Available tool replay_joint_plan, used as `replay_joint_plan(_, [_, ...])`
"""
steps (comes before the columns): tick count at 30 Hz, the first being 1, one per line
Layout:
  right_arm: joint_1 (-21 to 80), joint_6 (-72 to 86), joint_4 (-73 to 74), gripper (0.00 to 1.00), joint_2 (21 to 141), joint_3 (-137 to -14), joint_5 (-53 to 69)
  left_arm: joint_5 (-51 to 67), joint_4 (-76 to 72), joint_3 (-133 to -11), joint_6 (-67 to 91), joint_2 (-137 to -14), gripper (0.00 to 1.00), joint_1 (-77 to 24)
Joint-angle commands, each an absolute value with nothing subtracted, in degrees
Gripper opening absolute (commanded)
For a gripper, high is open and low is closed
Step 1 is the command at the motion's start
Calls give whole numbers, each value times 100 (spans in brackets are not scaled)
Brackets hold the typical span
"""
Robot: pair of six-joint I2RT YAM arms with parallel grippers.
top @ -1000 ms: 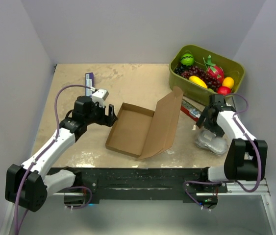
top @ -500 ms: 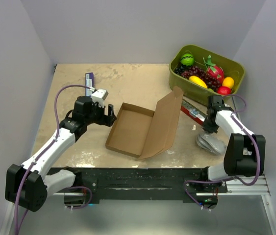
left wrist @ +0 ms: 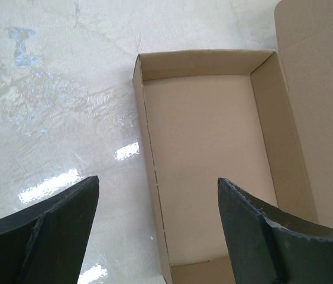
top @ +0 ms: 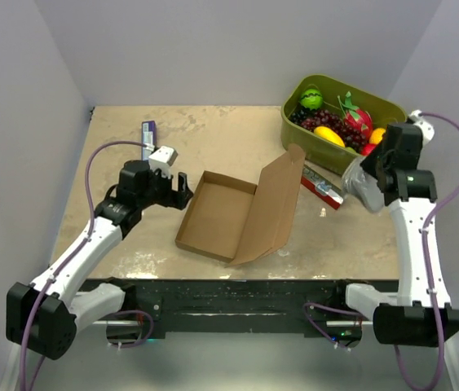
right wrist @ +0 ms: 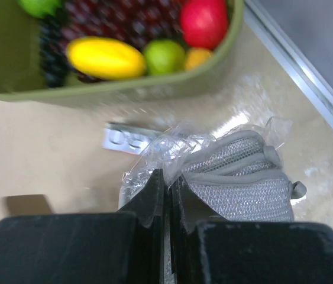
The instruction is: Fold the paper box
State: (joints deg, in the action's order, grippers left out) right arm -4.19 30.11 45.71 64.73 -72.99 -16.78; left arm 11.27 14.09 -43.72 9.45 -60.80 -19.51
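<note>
The paper box (top: 233, 213) lies in the middle of the table as a shallow brown cardboard tray with its lid flap raised on the right. From the left wrist, its inside (left wrist: 207, 160) is empty. My left gripper (top: 182, 191) is open at the tray's left wall, and in its own view the left gripper (left wrist: 157, 183) straddles that wall without touching it. My right gripper (top: 373, 179) is raised beside the fruit bin. Up close, the right gripper (right wrist: 167, 177) is shut on a clear plastic bag (right wrist: 237, 171) holding grey mesh fabric; the bag (top: 363, 191) hangs off the table.
An olive-green bin (top: 394, 110) of toy fruit stands at the back right, with its wall (right wrist: 95, 94) just beyond the bag. A red and silver packet (top: 321, 187) lies between the bin and the box. A purple packet (top: 147, 132) lies at the back left.
My right gripper has shut on the plastic bag and lifted it off the table, up and back toward the bin. The left arm has barely moved and stays open.
</note>
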Motion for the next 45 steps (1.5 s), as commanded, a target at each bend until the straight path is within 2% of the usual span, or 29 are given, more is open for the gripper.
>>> replay_joint_plan(1, [-186,3085,4369,0,6337,-8287,-1109,1213,1037,-4684,896,-5801,85,-1916])
replay_joint_plan(3, [234,3068,4115,0,6398,-8803,-1151,1257,1046,-4851,905,-5757,86,-1916])
replay_joint_plan(8, [2300,2708,3762,0,7309,-10000,-2010,942,1037,-5396,932,-5871,93,-1837])
replay_joint_plan(14, [4094,1838,3665,0,8629,-11494,-2636,1011,923,-6038,1098,-6231,94,-1126])
replay_joint_plan(18, [4868,1345,3779,0,9718,-12260,-2611,572,485,-5653,1221,-6223,94,-329])
replay_joint_plan(22, [5088,1415,3674,0,10247,-11831,-1849,221,501,-5309,1213,-6056,94,167])
replay_joint_plan(29, [5686,1248,3920,0,10916,-11059,-2057,632,351,-5212,1301,-6117,94,176])
replay_joint_plan(33, [5809,1090,3473,0,10951,-10346,-1758,721,326,-5203,1327,-6179,94,176])
replay_joint_plan(38, [5853,923,3858,0,11495,-10310,-1687,747,316,-5159,1327,-6187,94,176])
replay_joint_plan(45, [5915,958,3585,2,11627,-9738,-1907,844,299,-5150,1336,-6240,94,167])
